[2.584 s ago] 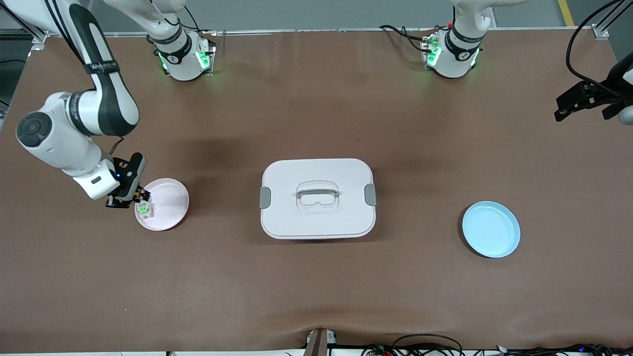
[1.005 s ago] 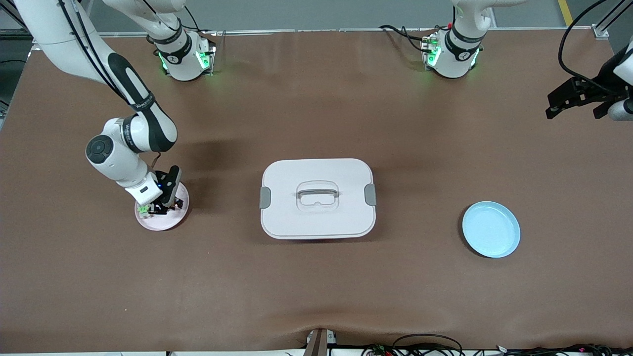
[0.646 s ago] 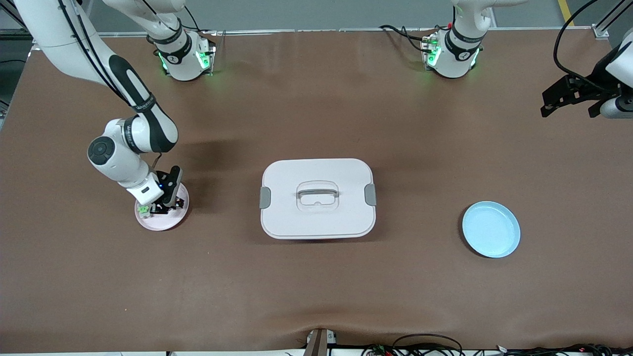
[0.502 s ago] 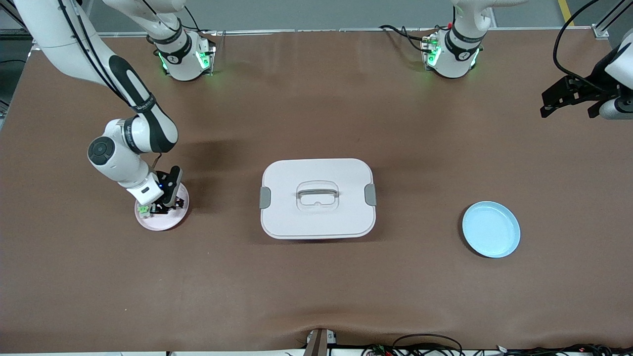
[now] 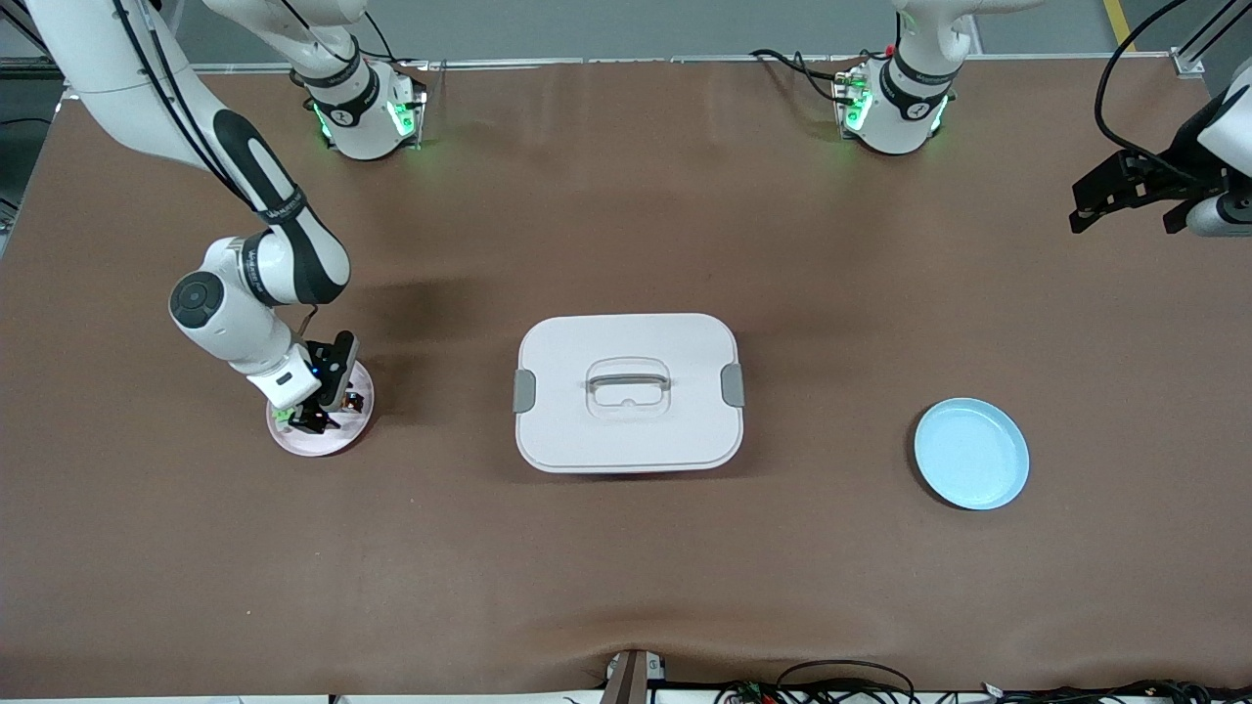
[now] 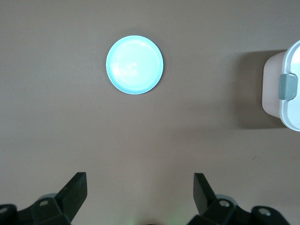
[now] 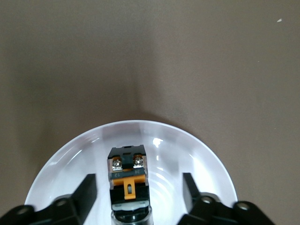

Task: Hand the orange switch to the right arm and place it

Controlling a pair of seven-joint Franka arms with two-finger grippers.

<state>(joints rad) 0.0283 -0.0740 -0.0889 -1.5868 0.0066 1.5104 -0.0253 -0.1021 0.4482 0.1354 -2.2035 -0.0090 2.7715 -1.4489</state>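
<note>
The orange switch (image 7: 129,180), a stubby black part with an orange face, lies on the pink plate (image 7: 197,154) between my right gripper's fingertips (image 7: 87,190), apart from both. My right gripper (image 7: 139,194) is open, low over this plate (image 5: 337,445) at the right arm's end of the table. In the front view the gripper (image 5: 313,420) hides most of the switch. My left gripper (image 5: 1125,191) is open and empty, held high over the left arm's end of the table. In the left wrist view it (image 6: 140,187) has only bare table between its fingers.
A small clear part with green markings (image 5: 283,418) lies on the pink plate beside my right gripper. A white lidded box (image 5: 627,391) stands mid-table. A light blue plate (image 5: 971,453) lies toward the left arm's end, also in the left wrist view (image 6: 135,65).
My right gripper moved from the pink plate's rim to over its middle; it is still moving. My left gripper drifted a little toward the table's middle.
</note>
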